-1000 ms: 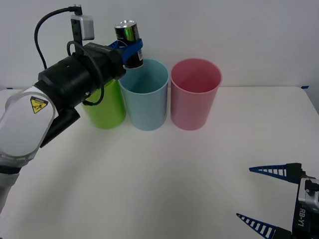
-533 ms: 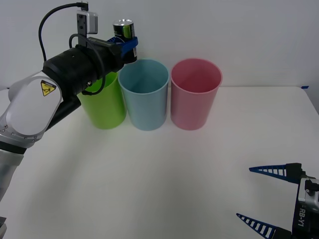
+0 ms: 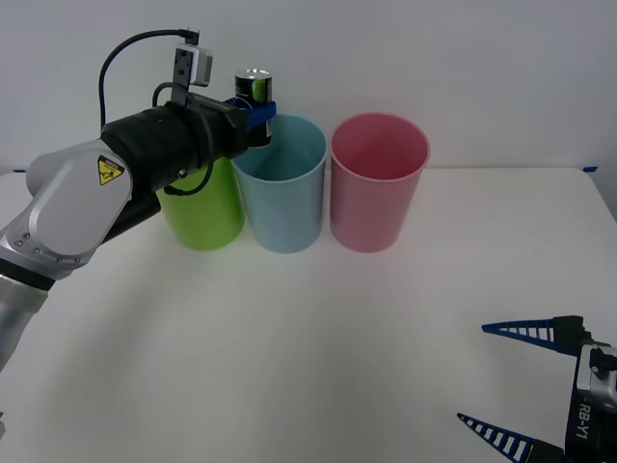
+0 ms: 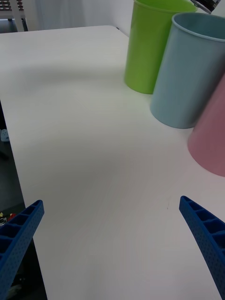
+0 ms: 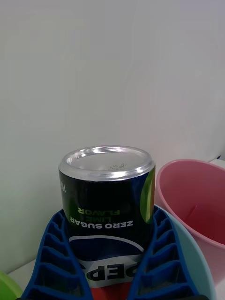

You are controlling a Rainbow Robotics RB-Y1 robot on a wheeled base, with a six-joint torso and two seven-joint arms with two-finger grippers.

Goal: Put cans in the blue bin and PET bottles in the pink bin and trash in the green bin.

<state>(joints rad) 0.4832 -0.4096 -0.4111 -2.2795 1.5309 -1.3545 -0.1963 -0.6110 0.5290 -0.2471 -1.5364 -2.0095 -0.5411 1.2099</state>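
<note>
While the right hand [image 3: 525, 386] idles wide, the left hand [image 3: 258, 118] grips the can [image 3: 255, 96], seemingly over the blue bin [image 3: 281, 193].

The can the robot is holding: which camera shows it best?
The left wrist view: the can sits close, label readable, gripped upside down in the left hand. The front view shows it small, above the blue bin's rim.
</note>
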